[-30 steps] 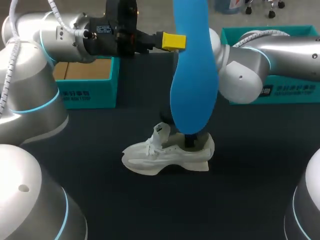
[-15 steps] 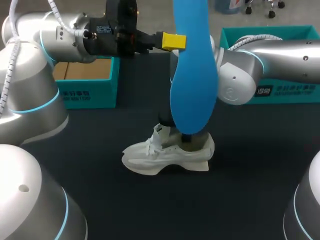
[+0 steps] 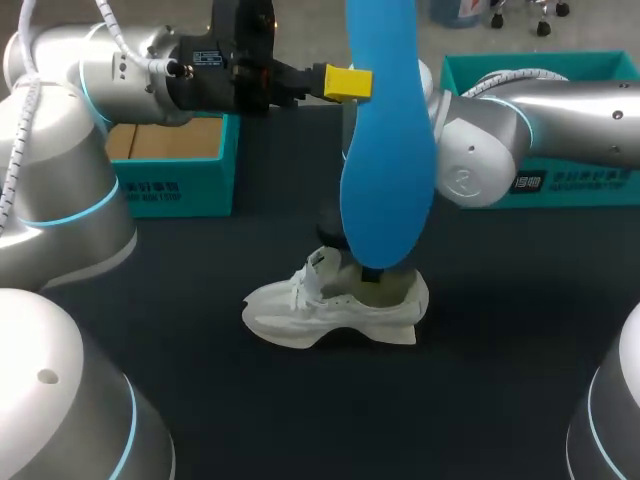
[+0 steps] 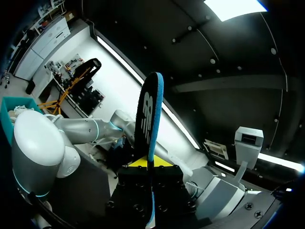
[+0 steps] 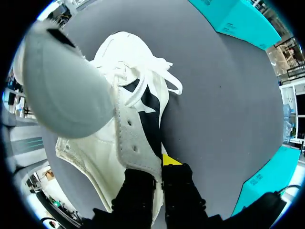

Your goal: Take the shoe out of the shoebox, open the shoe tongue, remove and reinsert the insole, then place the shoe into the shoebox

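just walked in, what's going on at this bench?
The left pincer is shut on the blue insole and holds it upright in the air. The white shoe sits on the table, out of its box. The right pincer pinches the shoe's collar. The insole is out and not yet reinserted.

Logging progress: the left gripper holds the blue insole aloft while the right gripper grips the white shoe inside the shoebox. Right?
No: the head view shows the white shoe on the table, outside the shoebox. The left gripper does hold the blue insole aloft, and the right gripper grips the shoe.
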Available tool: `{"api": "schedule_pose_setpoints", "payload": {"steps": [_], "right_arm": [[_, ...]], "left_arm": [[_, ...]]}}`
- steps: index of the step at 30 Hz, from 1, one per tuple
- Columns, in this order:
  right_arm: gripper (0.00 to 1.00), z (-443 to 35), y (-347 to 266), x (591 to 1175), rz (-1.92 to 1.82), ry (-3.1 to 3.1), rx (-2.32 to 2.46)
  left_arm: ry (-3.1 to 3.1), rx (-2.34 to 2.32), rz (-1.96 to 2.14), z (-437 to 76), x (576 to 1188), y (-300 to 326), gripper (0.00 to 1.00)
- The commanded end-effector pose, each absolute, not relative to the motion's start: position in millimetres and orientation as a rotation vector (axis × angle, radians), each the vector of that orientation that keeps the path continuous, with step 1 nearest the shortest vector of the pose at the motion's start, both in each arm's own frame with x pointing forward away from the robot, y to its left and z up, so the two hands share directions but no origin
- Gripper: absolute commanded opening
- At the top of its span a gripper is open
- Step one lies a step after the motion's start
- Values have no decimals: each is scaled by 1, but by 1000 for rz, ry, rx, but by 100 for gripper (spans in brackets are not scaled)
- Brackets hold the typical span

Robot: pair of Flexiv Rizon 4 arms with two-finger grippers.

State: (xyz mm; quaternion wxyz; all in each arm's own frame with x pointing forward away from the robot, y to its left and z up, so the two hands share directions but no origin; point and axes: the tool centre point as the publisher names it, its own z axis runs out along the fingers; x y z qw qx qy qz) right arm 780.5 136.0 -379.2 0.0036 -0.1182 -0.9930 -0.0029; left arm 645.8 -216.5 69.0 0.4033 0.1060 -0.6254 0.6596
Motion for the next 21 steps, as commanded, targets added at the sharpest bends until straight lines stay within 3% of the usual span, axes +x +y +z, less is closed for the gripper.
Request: {"api": "schedule_pose_setpoints", "payload": {"steps": [1,10,21], "right_arm": [[0,-350,134,770,-130,-2816,-1272],[0,-347,142,756,-249,-2407,-1755],[0,-349,149,756,-333,-2391,-1674]], "left_arm": [[-1580,268,1666,69,645,-217,0],[-1580,268,1666,69,645,-217,0],[-1580,268,1666,69,645,-217,0]]}}
